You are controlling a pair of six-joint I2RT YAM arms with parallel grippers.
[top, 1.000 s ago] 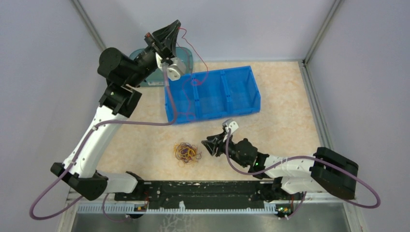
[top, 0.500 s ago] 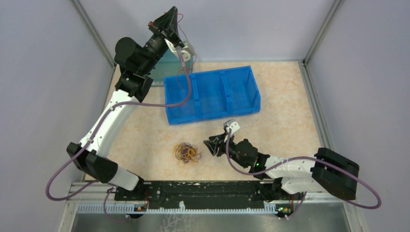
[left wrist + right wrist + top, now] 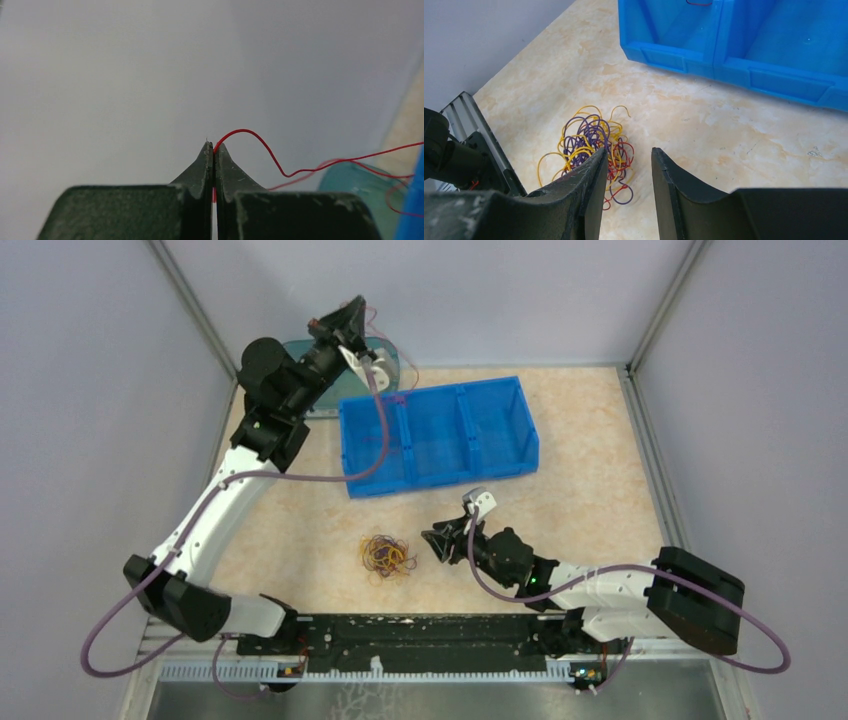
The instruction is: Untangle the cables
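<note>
- The left gripper is raised high at the far left corner, above a teal translucent round container that sits just behind the bin.
- Its jaws are pressed tight together, and a thin red wire is pinched between the tips. In the left wrist view, the wire arches up out of the grip and trails off to the right, past the teal container towards the blue edge.
- A blue plastic bin with three compartments stands towards the far side of the marbled beige tabletop, with its long side turned slightly.
- In the right wrist view, a short bit of red strand shows inside one compartment at the top edge. I cannot tell which compartment.
- The rest of the cables lie as a small curly clump of yellow, purple and red wires on the tabletop, in front of the bin and well apart from it.
- The right gripper is low over the table, just to the right of that clump and pointing at it.
- Its jaws stand partly apart with nothing between them. In its own camera, the clump shows past the left finger.
</note>
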